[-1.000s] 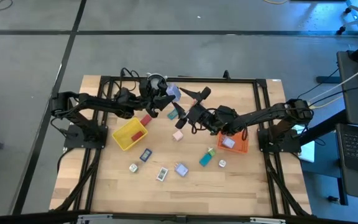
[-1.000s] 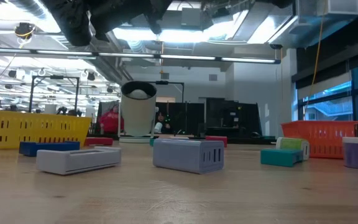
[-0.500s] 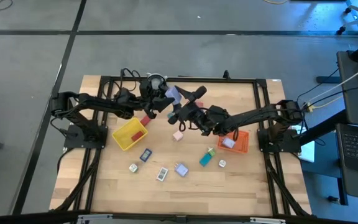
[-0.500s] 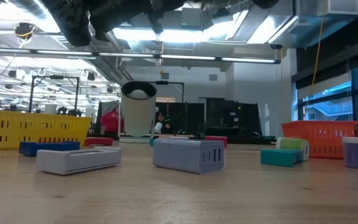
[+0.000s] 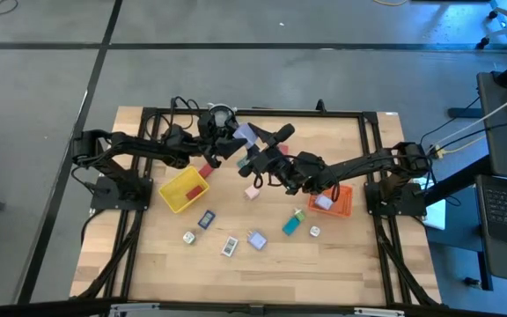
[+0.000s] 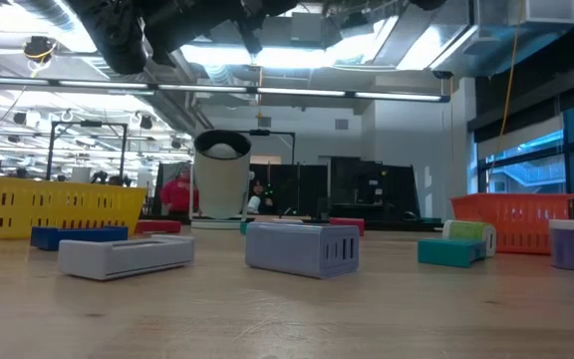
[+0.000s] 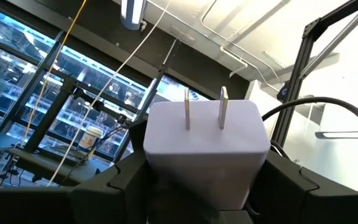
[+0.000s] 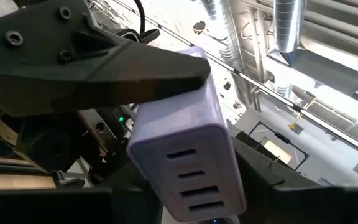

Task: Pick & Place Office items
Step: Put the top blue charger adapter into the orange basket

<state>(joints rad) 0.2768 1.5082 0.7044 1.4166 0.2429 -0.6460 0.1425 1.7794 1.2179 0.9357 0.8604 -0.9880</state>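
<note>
You are looking at loose office items (image 5: 255, 239) lying around the middle of the table, while the pale lavender plug adapter (image 5: 246, 134) is hanging in the air toward the back edge. The left gripper (image 5: 236, 141) is gripping it, jaws wide, and the right gripper (image 5: 255, 157) is closing onto it. This looks like a handover; next, loosen the left side only once the right hold looks firm.

Two matte-black jointed arms, slim tubular links with chunkier motor housings at the joints. Left arm (image 5: 139, 148) and right arm (image 5: 372, 164) each sit on a black boxy base bolted to black frame rails. Loose black cables loop over the left arm near its wrist. Left end effector (image 7: 207, 180) has angular black plastic fingers. Right end effector (image 8: 191, 186) shows a flat black finger (image 8: 73, 56) with round screw heads.
</note>
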